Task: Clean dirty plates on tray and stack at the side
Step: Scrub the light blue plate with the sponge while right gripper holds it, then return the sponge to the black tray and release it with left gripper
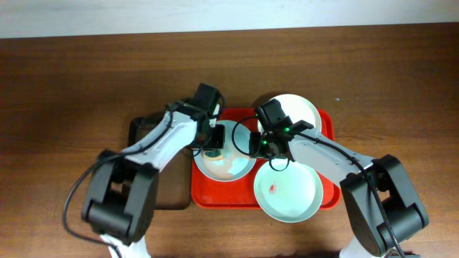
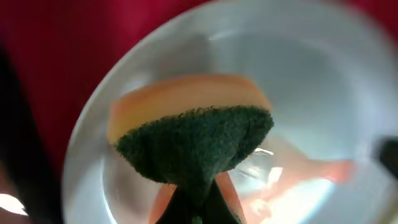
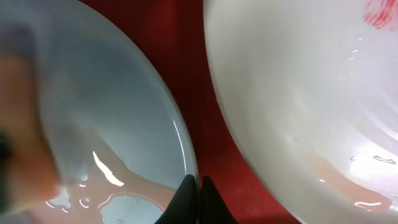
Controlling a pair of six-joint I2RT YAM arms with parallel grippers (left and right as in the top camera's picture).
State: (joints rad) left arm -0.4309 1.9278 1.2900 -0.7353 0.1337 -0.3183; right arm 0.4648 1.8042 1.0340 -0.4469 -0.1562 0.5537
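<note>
Sponge (image 2: 193, 134) clamped in my left gripper (image 1: 214, 147) presses the pale blue plate (image 1: 231, 169) (on the red tray (image 1: 219, 195)), my right gripper (image 1: 260, 146) pinching its rim.

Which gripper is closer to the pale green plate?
Right. The right gripper is at the rim of the pale blue plate, on the side toward the pale green plate; the left gripper holds a sponge over the pale blue plate.

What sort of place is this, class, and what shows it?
Likely a robotics lab bench staged for dishwashing practice: two robot arms at a wooden table, a red tray bearing three plates, and a sponge held over the blue plate.
</note>
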